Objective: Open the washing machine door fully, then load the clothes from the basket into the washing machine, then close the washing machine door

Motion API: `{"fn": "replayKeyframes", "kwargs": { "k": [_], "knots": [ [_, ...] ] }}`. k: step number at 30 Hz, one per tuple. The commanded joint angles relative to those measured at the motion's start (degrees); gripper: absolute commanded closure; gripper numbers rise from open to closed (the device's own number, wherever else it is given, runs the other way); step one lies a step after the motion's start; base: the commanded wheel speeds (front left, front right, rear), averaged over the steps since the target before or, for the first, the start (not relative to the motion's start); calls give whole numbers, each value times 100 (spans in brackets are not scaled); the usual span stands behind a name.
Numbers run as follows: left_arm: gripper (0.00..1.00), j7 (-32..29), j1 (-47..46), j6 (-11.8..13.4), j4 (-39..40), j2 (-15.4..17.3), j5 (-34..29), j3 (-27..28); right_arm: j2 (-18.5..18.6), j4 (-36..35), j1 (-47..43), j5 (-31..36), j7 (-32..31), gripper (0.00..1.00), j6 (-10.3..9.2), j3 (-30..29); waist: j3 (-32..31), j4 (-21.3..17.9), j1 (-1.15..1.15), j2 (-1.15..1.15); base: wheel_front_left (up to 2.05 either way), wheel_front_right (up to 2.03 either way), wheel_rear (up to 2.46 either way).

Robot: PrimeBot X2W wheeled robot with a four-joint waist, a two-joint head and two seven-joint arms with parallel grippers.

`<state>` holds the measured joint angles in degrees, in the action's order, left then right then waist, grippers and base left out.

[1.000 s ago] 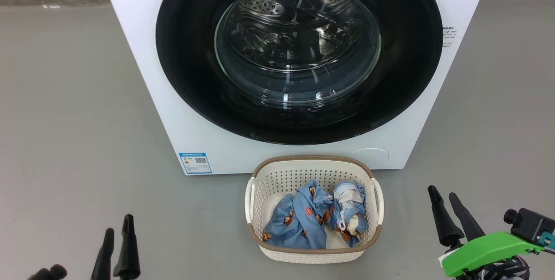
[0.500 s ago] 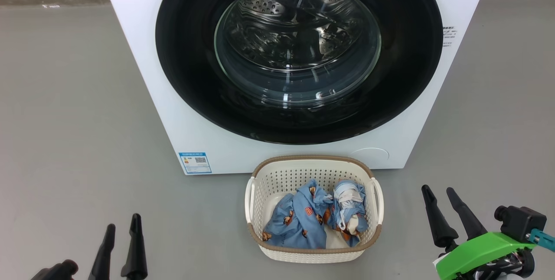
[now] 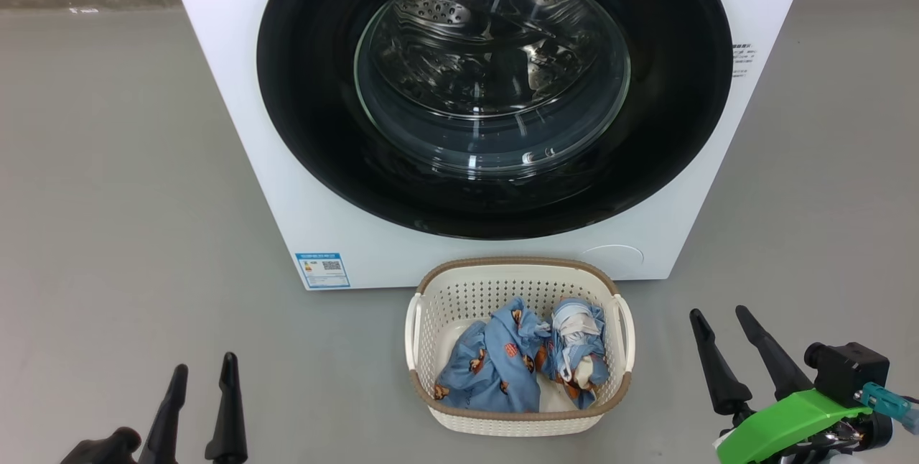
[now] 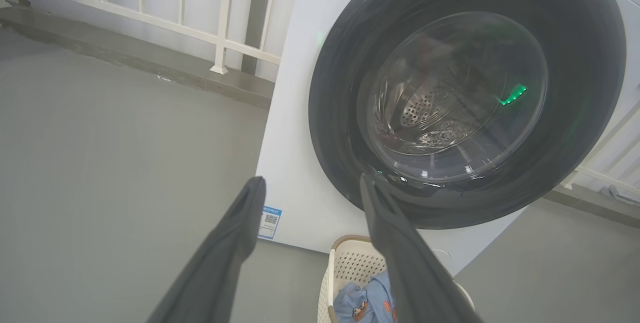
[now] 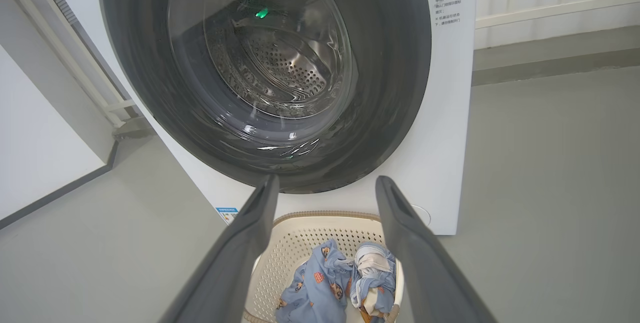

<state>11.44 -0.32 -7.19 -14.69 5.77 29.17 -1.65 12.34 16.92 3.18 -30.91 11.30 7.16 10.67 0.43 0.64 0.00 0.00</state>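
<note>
Head view: my washing machine door [image 3: 495, 83] is shut
Laundry: clothes [image 3: 502, 363] bunched in the basket [image 3: 518, 263]
Pincers: left pincer [image 3: 204, 365] and right pincer [image 3: 716, 312] both spread, empty

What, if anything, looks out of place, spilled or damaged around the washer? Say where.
Nothing stands out. The washing machine door sits shut and flush on the washing machine; the basket stands upright on the floor before it, with the clothes crumpled inside, none spilled over its rim.
</note>
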Motion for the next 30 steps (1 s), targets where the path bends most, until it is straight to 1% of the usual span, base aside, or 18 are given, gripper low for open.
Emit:
{"fn": "replayKeyframes", "kwargs": {
  "k": [1, 16, 30],
  "knots": [
    [0, 96, -165, -24, 112, 126, -184, 142, 129, -157, 232, 195, 109, 0, 29, 109, -1, -3, 0, 0, 0, 0, 0],
    [0, 349, -188, -30, -24, 203, -943, 100, 184, -187, 150, 1093, 363, 0, 33, 44, 23, -35, 0, 0, 0, 0, 0],
    [0, 356, -283, -30, -297, 223, -719, 218, 31, -190, 10, 1189, 370, 0, 33, -368, 79, -65, 0, 0, 0, 0, 0]
  ]
}}
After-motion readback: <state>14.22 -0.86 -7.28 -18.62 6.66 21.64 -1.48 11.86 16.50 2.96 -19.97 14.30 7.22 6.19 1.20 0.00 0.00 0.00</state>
